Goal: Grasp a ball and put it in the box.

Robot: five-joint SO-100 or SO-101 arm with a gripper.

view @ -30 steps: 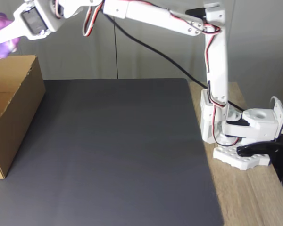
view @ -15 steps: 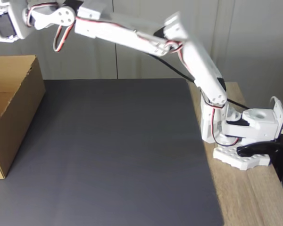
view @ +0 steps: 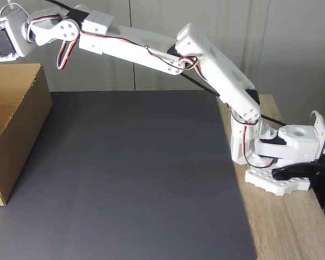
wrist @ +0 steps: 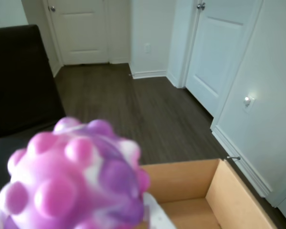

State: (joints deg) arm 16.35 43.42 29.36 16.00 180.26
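Close to the wrist camera we see one ball (wrist: 76, 179), bumpy and mottled purple, pink and white, filling the lower left of that view. It sits above and just before the open top of one brown cardboard box (wrist: 214, 195), whose inner walls show at the lower right. A white part of the gripper peeks out under the ball's lower right edge, touching it, and we take the gripper to be letting go of the ball, though the fingertips themselves are hidden. We can read no writing, brand or label on the ball or on the box.

Beyond the box in the wrist view we count two white doors (wrist: 86, 28), dark wood floor (wrist: 148, 114) and a dark piece of furniture (wrist: 19, 81) at the left.

From the fixed camera we see one white arm (view: 151, 51) stretched from its base (view: 281, 157) at the right toward the upper left corner, reaching over the box (view: 21, 119) at the left edge. The box stands on a dark grey mat (view: 135, 179) on the wooden worktop (view: 292, 222). Its plain sides carry no print that we can make out.
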